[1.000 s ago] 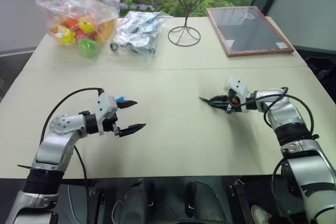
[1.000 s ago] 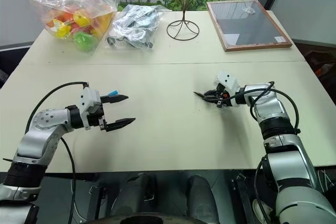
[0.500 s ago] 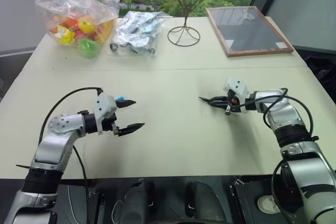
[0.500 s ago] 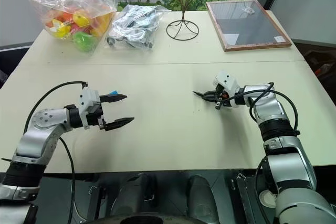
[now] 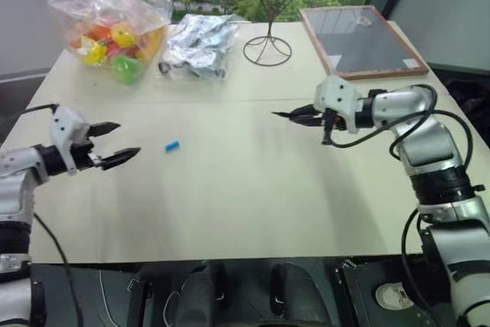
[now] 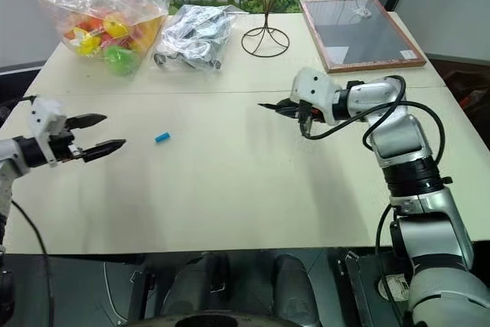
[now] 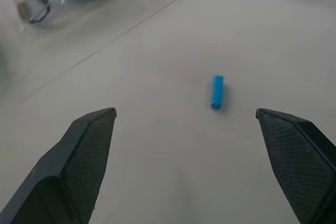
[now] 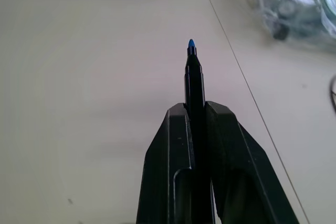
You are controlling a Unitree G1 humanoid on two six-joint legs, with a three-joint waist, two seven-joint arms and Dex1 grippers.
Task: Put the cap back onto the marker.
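The work surface is a pale table [image 5: 245, 212] set before a window with greenery beyond; a seam crosses it from side to side. Nearest the robot, at the left edge, the left gripper [image 5: 113, 143] hangs above the table with its fingers spread wide and nothing between them; the cap [image 5: 172, 145] lies flat on the bare tabletop just beyond those fingertips, apart from them. Farther on and to the right, the right gripper [image 5: 306, 115] is clamped on the marker [image 5: 287, 115], raised off the table, tip pointing toward the robot's left. At the far edge stand a clear bag of coloured toys [image 5: 115, 24], a silvery bag [image 5: 199, 45], a wire stand [image 5: 269, 44] and a framed panel [image 5: 360, 42].

Step in hand, as judged: marker secured, cap not yet picked up; the next move calls for the left gripper to close on the cap lengthwise, then align its open end with the tip.

The right wrist view shows the marker's blue tip [image 8: 191, 43] projecting past the closed fingers; the left wrist view shows the cap [image 7: 217, 91] lying between and ahead of the spread fingers.
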